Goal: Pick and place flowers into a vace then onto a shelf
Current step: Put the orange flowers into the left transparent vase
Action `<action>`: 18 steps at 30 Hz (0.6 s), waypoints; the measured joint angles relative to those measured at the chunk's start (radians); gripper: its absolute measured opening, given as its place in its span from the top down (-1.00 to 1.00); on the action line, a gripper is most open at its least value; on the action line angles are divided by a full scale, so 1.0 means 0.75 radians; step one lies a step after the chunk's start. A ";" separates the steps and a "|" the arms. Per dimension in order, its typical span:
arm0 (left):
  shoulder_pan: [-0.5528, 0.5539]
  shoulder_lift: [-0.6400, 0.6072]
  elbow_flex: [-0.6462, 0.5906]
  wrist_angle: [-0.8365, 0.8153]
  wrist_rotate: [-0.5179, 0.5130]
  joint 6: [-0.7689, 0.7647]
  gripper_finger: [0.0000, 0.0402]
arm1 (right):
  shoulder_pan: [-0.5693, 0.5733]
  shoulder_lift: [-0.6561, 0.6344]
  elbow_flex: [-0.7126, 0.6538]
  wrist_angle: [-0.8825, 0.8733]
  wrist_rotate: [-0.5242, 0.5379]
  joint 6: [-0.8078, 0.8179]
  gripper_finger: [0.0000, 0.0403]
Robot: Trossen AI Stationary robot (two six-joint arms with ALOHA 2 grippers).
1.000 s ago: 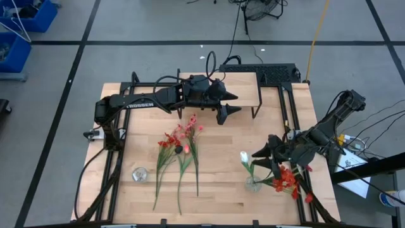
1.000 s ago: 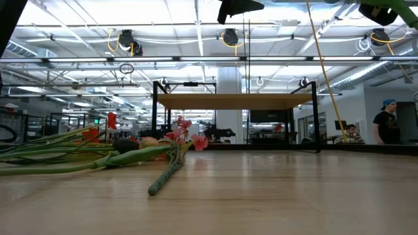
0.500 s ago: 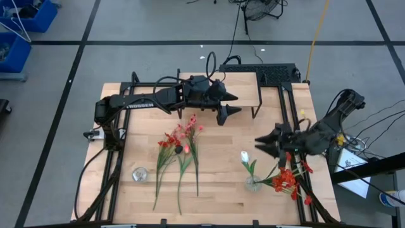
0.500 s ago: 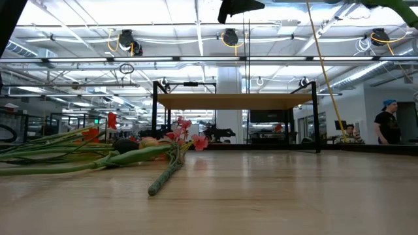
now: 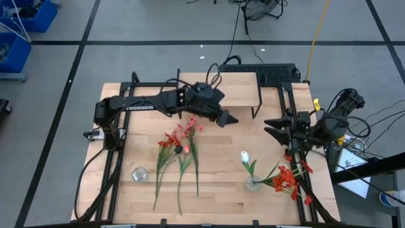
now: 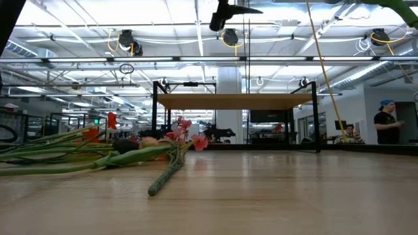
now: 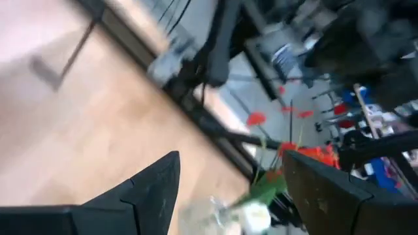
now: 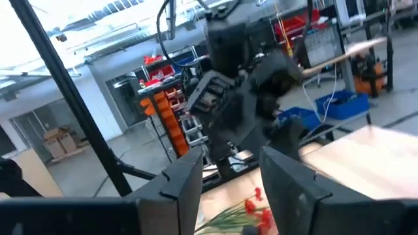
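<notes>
- Loose flowers [image 5: 180, 147] lie flat on the tabletop [image 5: 221, 183], left of the vase [image 5: 253, 184].
- Left claw [image 5: 226, 119], fingers apart, hovers beside the shelf [image 5: 240, 88].
- Vase holds white and red flowers.
- Right claw [image 5: 273, 127], fingers apart, empty, high up behind the vase.

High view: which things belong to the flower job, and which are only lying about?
Job: loose flowers, vase holding stems, shelf.
Lying about: blue bins, yellow cable.
</notes>
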 joint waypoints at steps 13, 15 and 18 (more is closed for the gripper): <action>-0.308 -0.043 -0.001 -0.507 -0.609 -0.559 -0.36 | -0.008 0.001 0.000 0.173 -0.372 -0.152 0.29; -0.350 -0.046 0.000 -0.572 -0.601 -0.643 -0.36 | -0.008 0.015 0.000 0.196 -0.407 -0.138 0.29; -0.397 -0.044 0.000 -0.737 -0.599 -0.691 -0.36 | -0.010 0.032 0.000 0.202 -0.413 -0.210 0.29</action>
